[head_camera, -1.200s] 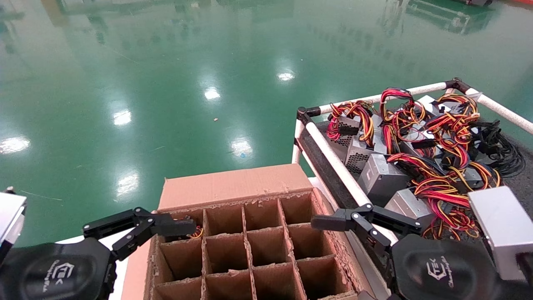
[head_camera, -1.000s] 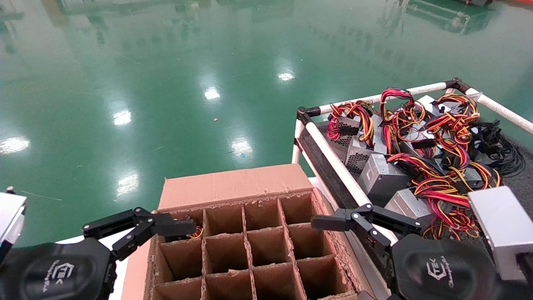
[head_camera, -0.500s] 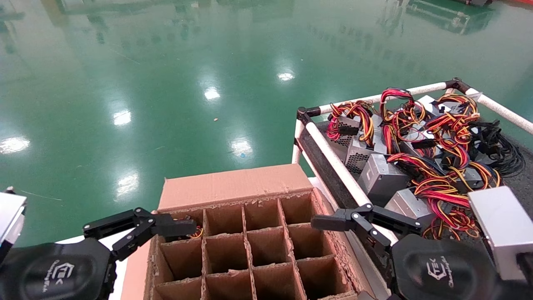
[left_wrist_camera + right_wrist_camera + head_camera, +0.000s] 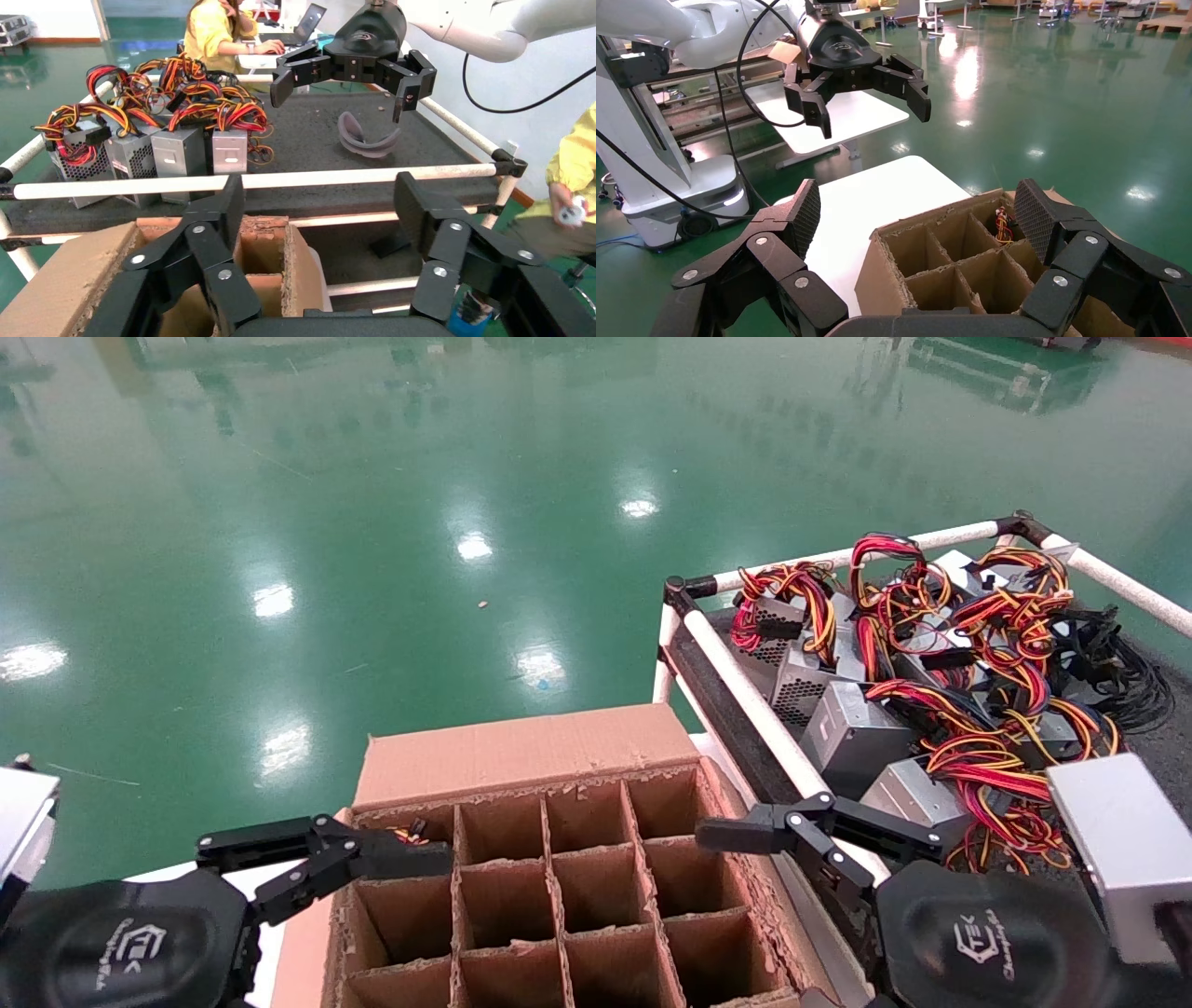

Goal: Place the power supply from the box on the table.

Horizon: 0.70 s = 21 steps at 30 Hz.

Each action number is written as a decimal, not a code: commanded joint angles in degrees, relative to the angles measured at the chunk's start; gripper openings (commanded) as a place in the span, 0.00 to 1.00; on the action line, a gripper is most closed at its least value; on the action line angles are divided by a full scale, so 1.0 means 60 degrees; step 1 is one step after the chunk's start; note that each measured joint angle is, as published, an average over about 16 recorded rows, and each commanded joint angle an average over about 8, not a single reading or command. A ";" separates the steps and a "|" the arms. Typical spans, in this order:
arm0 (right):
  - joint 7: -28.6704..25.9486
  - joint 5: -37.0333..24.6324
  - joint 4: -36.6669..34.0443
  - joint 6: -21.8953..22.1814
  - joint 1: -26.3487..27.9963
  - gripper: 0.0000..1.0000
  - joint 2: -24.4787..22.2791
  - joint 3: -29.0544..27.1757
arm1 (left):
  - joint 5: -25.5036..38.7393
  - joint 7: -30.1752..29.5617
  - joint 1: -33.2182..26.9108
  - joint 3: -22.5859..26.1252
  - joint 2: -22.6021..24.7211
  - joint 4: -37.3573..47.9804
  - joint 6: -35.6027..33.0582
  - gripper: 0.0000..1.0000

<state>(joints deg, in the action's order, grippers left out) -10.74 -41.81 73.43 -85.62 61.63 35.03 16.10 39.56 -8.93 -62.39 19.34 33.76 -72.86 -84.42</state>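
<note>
The box (image 4: 521, 752) is a brown carton with a cardboard grid, low in the middle of the head view. Red and yellow wires of a power supply (image 4: 411, 835) show in its far-left cell (image 4: 1002, 225); its metal body is hidden. My left gripper (image 4: 320, 203) is open, and its far finger (image 4: 405, 862) lies over that cell's near edge. My right gripper (image 4: 918, 210) hangs open over the box's right side, holding nothing. The table (image 4: 745, 700), dark felt with white rails, lies to the right and carries several power supplies (image 4: 852, 728).
A white side table (image 4: 863, 196) stands left of the box. A grey-purple curved piece (image 4: 365, 137) lies on the felt. People sit and stand behind the table (image 4: 218, 35). Glossy green floor (image 4: 372, 523) stretches beyond.
My left gripper has begun to close, so its far finger now covers less of the wired far-left cell. The right arm has not moved.
</note>
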 commanded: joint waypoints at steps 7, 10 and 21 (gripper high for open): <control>0.0000 0.0000 0.0000 0.0000 0.0000 1.00 0.0000 0.0000 | 0.0000 0.0000 0.0000 0.0000 0.0000 0.0000 0.0000 0.00; 0.0000 0.0000 0.0000 0.0000 0.0000 1.00 0.0000 0.0000 | 0.0000 0.0000 0.0000 0.0000 0.0000 0.0000 0.0000 0.00; 0.0000 0.0000 0.0000 0.0000 0.0000 1.00 0.0000 0.0000 | 0.0000 0.0000 0.0000 0.0000 0.0000 0.0000 0.0000 0.00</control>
<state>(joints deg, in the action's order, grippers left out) -10.74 -41.81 73.43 -85.62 61.63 35.03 16.10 39.56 -8.93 -62.39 19.34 33.76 -72.86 -84.42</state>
